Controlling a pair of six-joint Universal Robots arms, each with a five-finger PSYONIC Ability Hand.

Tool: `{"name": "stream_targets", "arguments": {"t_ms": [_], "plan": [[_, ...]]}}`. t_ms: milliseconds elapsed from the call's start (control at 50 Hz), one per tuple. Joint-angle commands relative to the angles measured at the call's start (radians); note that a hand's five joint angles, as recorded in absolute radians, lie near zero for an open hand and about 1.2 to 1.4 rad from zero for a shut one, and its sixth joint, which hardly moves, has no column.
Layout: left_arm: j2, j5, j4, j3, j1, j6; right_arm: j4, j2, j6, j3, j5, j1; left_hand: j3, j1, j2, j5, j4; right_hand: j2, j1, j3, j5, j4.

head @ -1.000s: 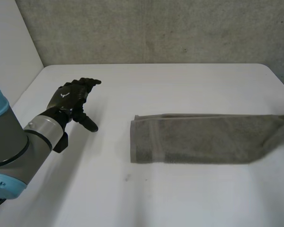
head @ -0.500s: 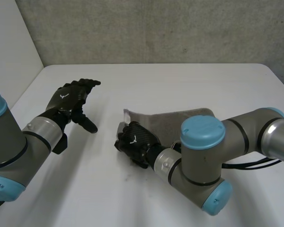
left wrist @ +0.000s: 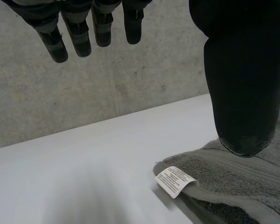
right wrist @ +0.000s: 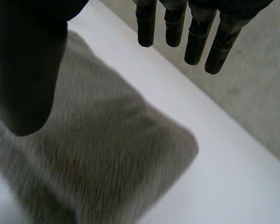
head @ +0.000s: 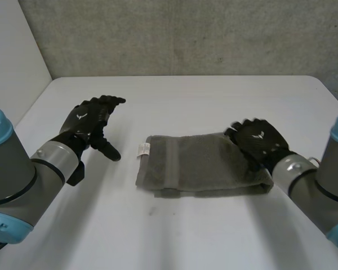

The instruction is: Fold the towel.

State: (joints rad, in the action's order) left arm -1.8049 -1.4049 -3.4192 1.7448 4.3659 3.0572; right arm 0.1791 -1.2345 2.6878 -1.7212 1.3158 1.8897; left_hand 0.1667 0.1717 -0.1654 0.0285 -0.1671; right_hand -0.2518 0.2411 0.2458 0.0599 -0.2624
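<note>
surface [head: 186,236]: white, with the towel lying around the middle
towel [head: 203,166]: grey, doubled over flat, little white tag [head: 142,149] at its left end
right hand [head: 259,140]: over the towel's right end, fingers straight, thumb apart, not grabbing anything
left hand [head: 90,118]: off to the towel's left, clear of it, fingers loose, holding nothing
wall [head: 186,34]: grey concrete at the back

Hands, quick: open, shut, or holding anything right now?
Left hand: open, holding nothing, off the towel near its tagged end.
Right hand: open, holding nothing, at the towel's other end.
</note>
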Motion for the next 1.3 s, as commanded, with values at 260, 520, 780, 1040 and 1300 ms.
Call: {"name": "stream_targets", "arguments": {"t_ms": [260,520,780,1040,1300], "plan": [[-0.002,0.0,-0.002,0.007,-0.012,0.002,0.129,0.082,-0.003,-0.146,-0.112,-0.224,0.008,0.003,-0.009,-0.029,-0.007,-1.144,1.155,1.15,1.162,-1.134],[0.007,0.0,0.0,-0.002,-0.016,0.003,0.192,0.024,-0.072,0.003,-0.092,-0.048,0.008,0.003,-0.009,-0.029,-0.007,-1.145,1.155,1.15,1.162,-1.134],[0.03,-0.005,0.0,-0.074,-0.042,0.002,0.019,0.291,-0.295,0.262,-0.164,0.385,0.012,0.007,-0.013,-0.025,-0.011,-1.145,1.155,1.15,1.162,-1.134],[-0.028,-0.075,0.014,-0.155,-0.084,-0.015,-0.041,0.188,-0.036,0.245,-0.058,0.367,0.02,0.015,-0.022,-0.016,-0.02,0.077,-0.067,-0.071,-0.06,0.088],[-0.23,-0.255,0.231,-0.347,-0.299,-0.158,-0.023,0.009,0.445,0.15,-0.044,0.14,0.023,0.018,-0.025,-0.013,-0.023,0.077,-0.067,-0.071,-0.06,0.088]]}}
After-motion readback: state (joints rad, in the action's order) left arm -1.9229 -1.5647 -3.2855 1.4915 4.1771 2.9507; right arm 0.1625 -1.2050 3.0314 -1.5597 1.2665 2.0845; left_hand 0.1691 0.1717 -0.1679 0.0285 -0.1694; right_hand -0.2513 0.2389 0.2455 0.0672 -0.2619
